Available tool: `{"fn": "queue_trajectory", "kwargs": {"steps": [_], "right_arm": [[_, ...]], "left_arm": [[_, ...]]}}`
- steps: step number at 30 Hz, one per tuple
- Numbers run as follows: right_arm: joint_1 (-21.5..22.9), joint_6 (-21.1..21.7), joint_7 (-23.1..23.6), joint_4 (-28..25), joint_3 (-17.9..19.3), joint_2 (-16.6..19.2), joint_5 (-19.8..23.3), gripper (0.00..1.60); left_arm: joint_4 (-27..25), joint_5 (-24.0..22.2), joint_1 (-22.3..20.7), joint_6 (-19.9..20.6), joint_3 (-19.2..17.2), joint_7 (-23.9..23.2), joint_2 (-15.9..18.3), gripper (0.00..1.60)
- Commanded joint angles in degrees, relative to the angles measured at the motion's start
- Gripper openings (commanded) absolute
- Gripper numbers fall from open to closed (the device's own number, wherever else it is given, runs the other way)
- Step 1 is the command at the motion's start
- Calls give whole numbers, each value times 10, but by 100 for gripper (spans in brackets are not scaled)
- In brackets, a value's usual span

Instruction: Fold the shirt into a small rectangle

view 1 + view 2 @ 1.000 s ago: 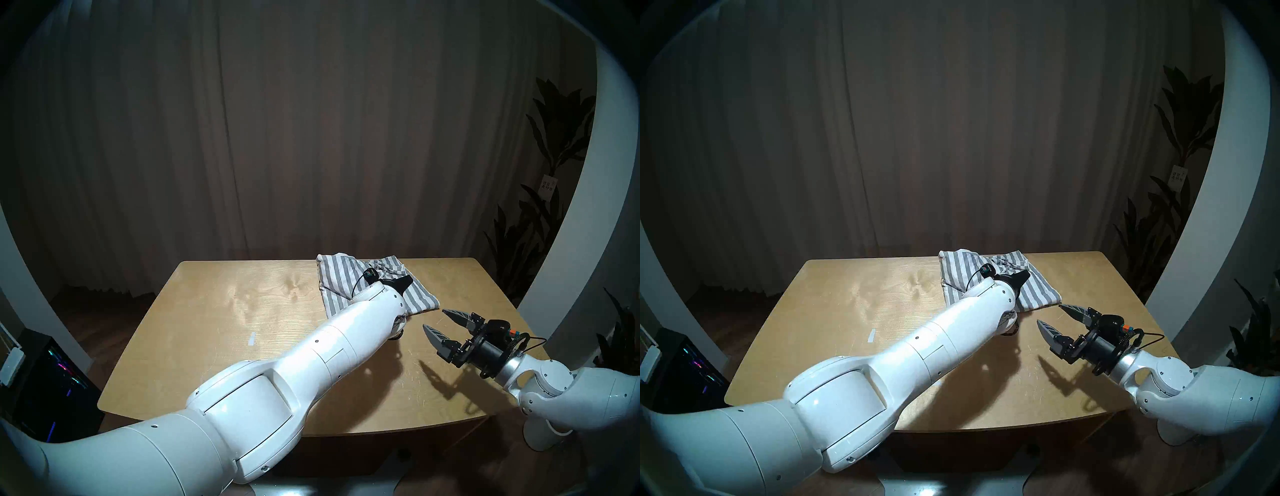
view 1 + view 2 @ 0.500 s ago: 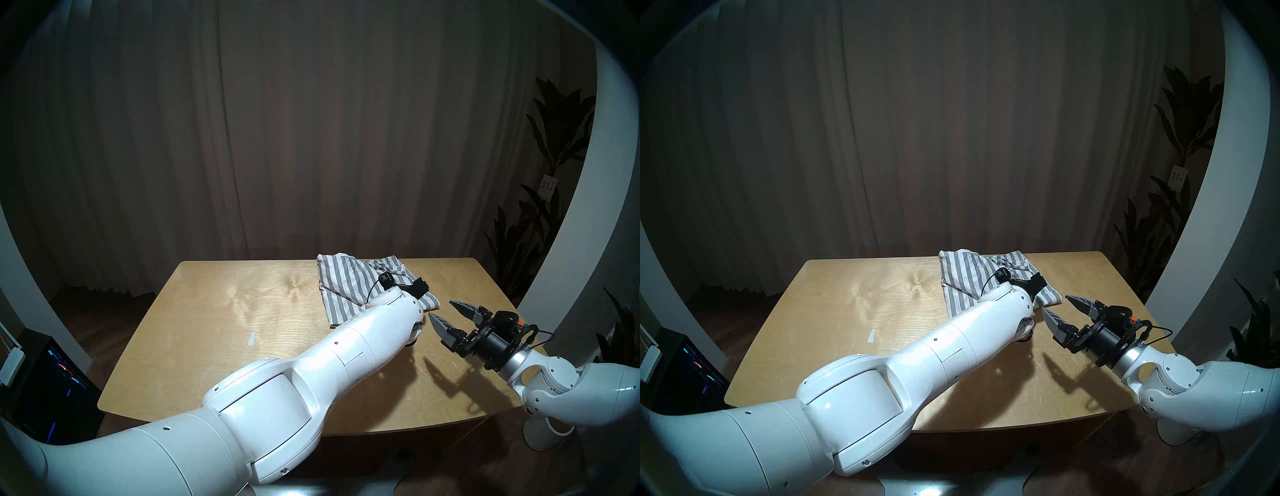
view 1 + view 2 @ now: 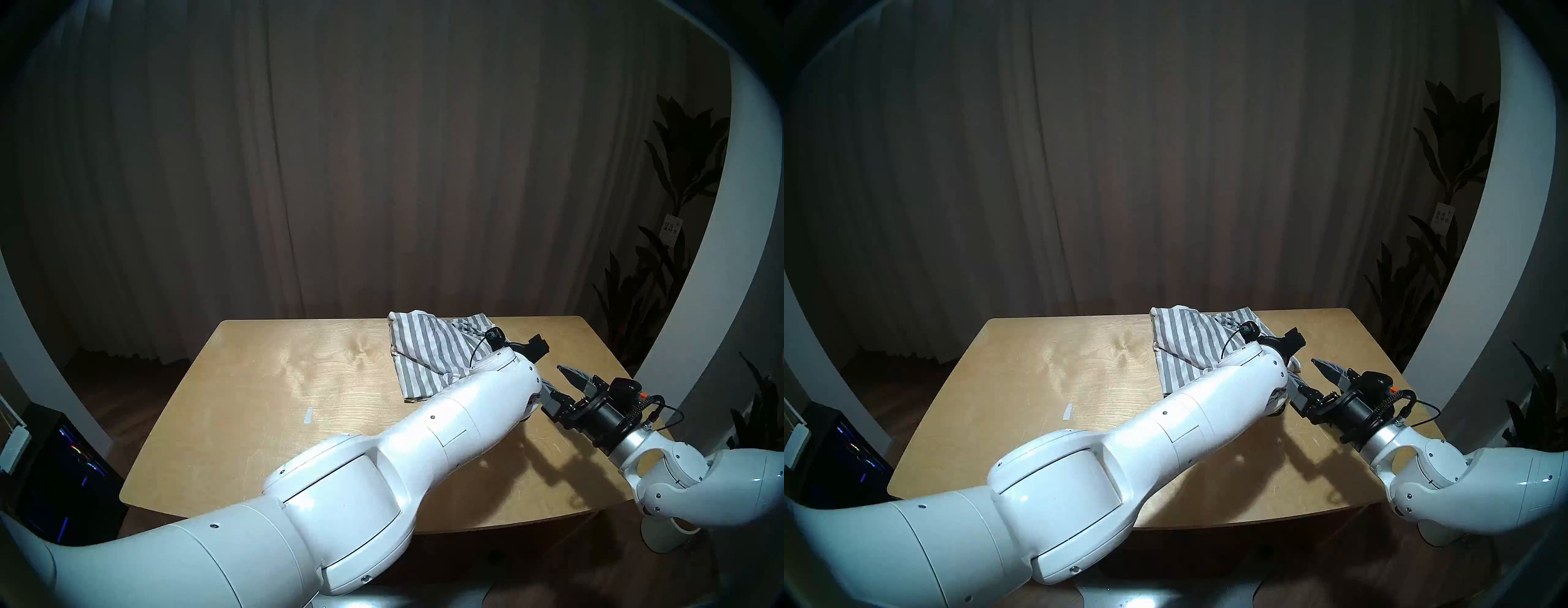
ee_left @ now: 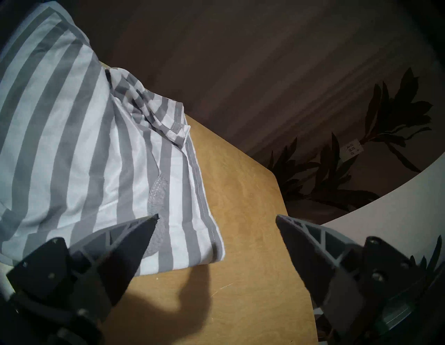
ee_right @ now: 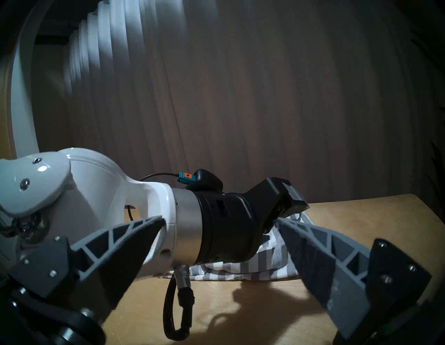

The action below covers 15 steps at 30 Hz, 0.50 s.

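The shirt [image 4: 101, 154], a soft, limp bundle at the table's [image 3: 297, 382] far edge, looks best pinched at its near hemmed corner (thin cloth slips), both the left gripper [image 4: 216, 216] and right gripper [image 5: 220, 220] gaping, empty.
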Motion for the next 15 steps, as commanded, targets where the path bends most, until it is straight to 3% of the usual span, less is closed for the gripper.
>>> {"fn": "queue_trajectory", "kwargs": {"steps": [1, 10, 15], "right_arm": [[0, -33, -46, -29, 22, 7, 18, 160], [8, -30, -86, -45, 37, 9, 23, 160], [18, -30, -116, -55, 53, 10, 26, 160]], "left_arm": [[-19, -2, -47, -22, -33, -30, 35, 160], [-47, 8, -93, -67, -95, -50, 115, 160], [-60, 12, -94, -87, -127, -66, 152, 160]]}}
